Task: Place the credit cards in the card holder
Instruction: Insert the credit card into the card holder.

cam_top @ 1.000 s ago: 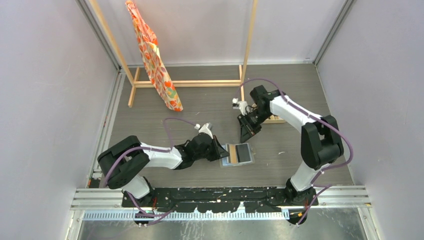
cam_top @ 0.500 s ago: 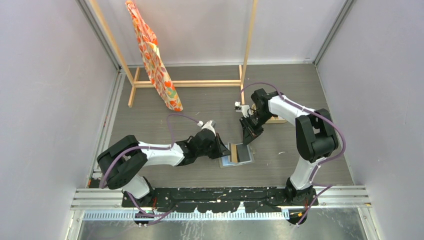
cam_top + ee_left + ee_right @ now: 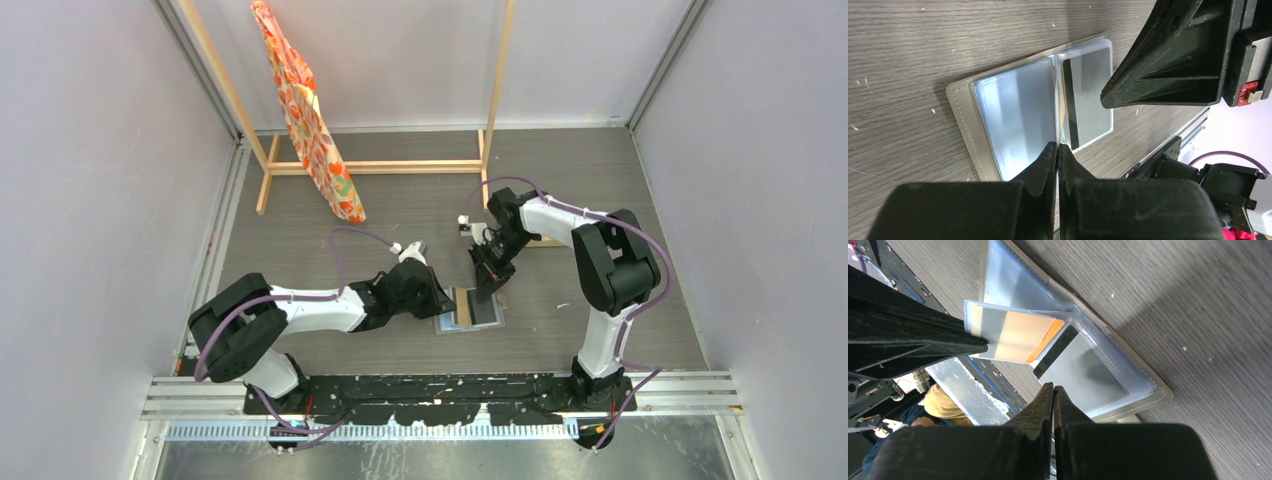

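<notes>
Grey wood-grain surface (image 3: 300, 230) enclosed by pale walls (image 3: 100, 200); at the far side, a wooden rack (image 3: 370, 167) bearing a patterned orange cloth (image 3: 310, 120). Centre: the card holder (image 3: 488, 310) lies open and flat on the surface, its clear sleeves facing up, between the two arms. One clear leaf (image 3: 979, 322) stands raised from the spine; it contains an orange credit card (image 3: 1015, 335). A second credit card (image 3: 1083, 365), grey-faced with a dark stripe, sits in the sleeve lying flat beside the spine. Left pincer (image 3: 437, 300): fingers pressed together, pinching the free edge of the raised leaf of the card holder. Right pincer (image 3: 487, 282): fingers pressed together with nothing between them, poised over the flat sleeve; contact with it cannot be told.
</notes>
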